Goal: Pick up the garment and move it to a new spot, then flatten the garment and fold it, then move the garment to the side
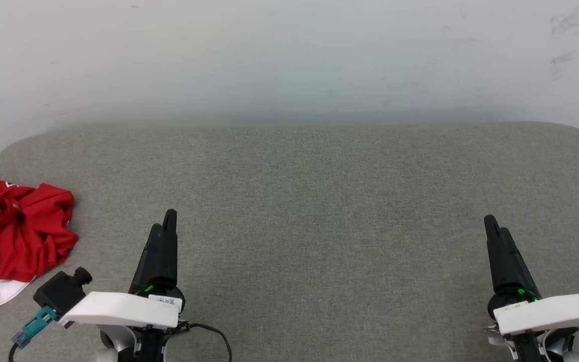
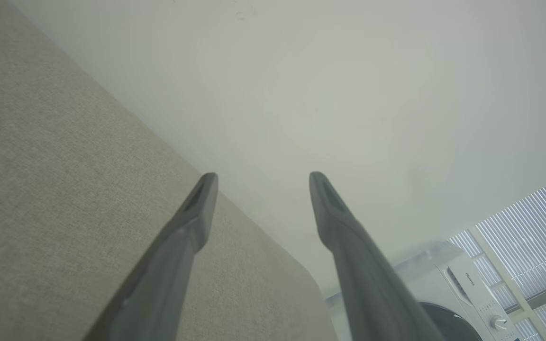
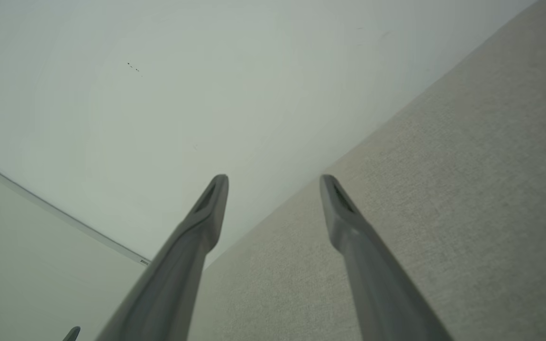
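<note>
The garment (image 1: 15, 234) lies crumpled in a red heap with a white part at its lower edge, at the far left of the grey fabric surface (image 1: 319, 201). My left gripper (image 1: 166, 229) hovers at the lower left, just right of the garment and apart from it. In the left wrist view its fingers (image 2: 192, 222) stand spread, so the left gripper (image 2: 262, 182) is open and empty. My right gripper (image 1: 495, 231) is at the lower right, far from the garment. The right wrist view shows the right gripper (image 3: 273, 184) open with nothing between its fingers.
A pale wall (image 1: 289, 60) rises behind the padded surface, whose far corners are rounded. A white washing machine (image 2: 462, 293) and window blinds (image 2: 533, 227) appear beyond the surface's corner in the left wrist view.
</note>
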### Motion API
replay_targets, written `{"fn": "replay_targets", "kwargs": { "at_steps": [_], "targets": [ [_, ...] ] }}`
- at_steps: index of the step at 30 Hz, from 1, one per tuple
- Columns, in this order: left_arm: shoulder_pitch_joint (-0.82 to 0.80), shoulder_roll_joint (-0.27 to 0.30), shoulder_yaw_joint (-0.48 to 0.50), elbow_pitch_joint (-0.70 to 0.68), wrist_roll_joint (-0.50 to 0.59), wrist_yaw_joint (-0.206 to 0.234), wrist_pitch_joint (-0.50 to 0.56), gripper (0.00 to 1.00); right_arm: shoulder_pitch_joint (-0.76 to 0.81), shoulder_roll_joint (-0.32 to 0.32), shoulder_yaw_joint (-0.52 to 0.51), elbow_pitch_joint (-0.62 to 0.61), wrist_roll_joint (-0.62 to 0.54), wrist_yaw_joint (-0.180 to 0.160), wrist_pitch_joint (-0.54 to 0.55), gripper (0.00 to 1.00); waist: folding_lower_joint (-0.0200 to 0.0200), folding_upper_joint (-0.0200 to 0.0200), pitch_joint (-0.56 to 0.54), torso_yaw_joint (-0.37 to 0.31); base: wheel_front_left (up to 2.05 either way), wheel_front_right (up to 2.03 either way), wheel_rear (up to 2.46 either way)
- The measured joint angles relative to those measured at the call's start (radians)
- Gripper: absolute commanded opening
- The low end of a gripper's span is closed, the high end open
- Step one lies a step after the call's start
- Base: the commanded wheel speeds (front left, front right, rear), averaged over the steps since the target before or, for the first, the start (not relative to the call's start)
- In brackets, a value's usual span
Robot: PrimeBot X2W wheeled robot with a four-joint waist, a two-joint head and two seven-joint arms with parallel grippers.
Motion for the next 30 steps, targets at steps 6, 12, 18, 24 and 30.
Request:
{"fn": "replay_targets", "kwargs": {
  "at_steps": [6,12,18,24,30],
  "targets": [
    [0.006,0.003,-0.011,0.003,0.121,0.0,-0.018,1.0,0.01,-0.001,-0.002,-0.013,-0.154,0.0,0.011,1.0,0.0,0.0,-0.001,-0.001,0.0,0.0,0.0],
    [0.018,0.011,-0.021,0.016,0.226,0.0,-0.033,1.0,0.013,-0.002,-0.005,-0.031,-0.289,0.0,0.033,1.0,0.0,0.0,-0.003,-0.003,0.0,0.0,0.0],
    [0.019,0.022,-0.025,0.037,0.354,0.0,-0.05,1.0,0.018,-0.001,-0.018,-0.05,-0.406,0.0,0.055,1.0,0.0,0.0,-0.003,-0.003,0.0,0.0,0.0],
    [0.019,0.024,-0.025,0.042,0.448,0.0,-0.066,1.0,0.021,0.002,-0.028,-0.075,-0.498,0.0,0.067,1.0,0.0,0.0,-0.004,-0.003,0.0,0.0,0.0],
    [0.019,0.027,-0.022,0.052,0.543,0.0,-0.08,1.0,0.028,0.005,-0.032,-0.093,-0.579,0.0,0.071,1.0,0.0,0.0,-0.005,-0.003,0.0,0.0,0.0]
  ]
}}
